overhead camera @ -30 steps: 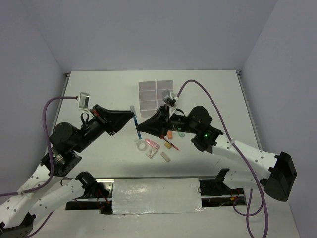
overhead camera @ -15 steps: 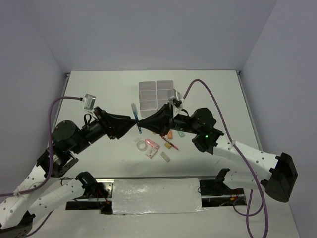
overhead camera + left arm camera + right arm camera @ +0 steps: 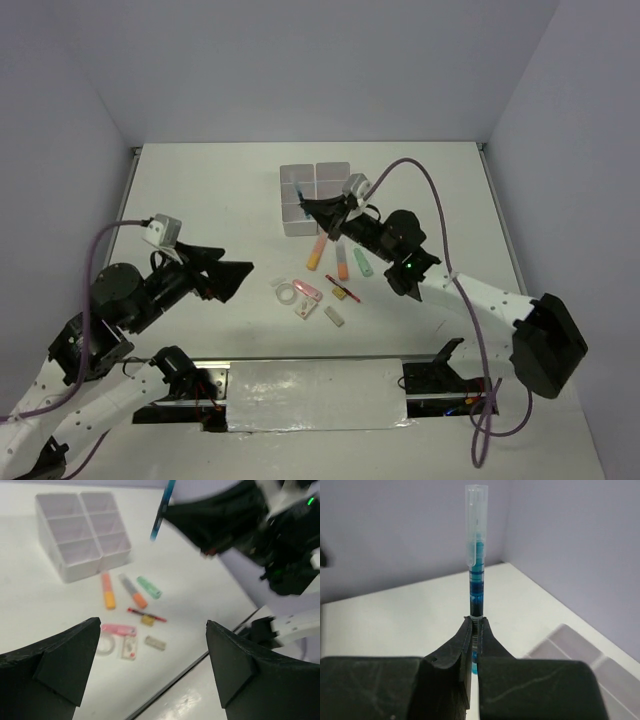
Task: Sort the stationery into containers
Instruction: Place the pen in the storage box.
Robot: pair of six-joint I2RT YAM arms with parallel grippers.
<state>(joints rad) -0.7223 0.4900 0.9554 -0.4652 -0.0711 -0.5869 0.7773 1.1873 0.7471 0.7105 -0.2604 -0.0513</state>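
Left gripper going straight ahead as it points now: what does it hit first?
Probably the right arm; the left gripper is open and aimed there. Depth is unclear.

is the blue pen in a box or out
Out: the right claw is shut on the blue pen, holding it in the air near the containers.

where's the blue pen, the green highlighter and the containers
blue pen (image 3: 476, 585), right wrist view, mid barrel
green highlighter (image 3: 149, 587), left wrist view, middle of body
containers (image 3: 82, 571), left wrist view, near outer wall
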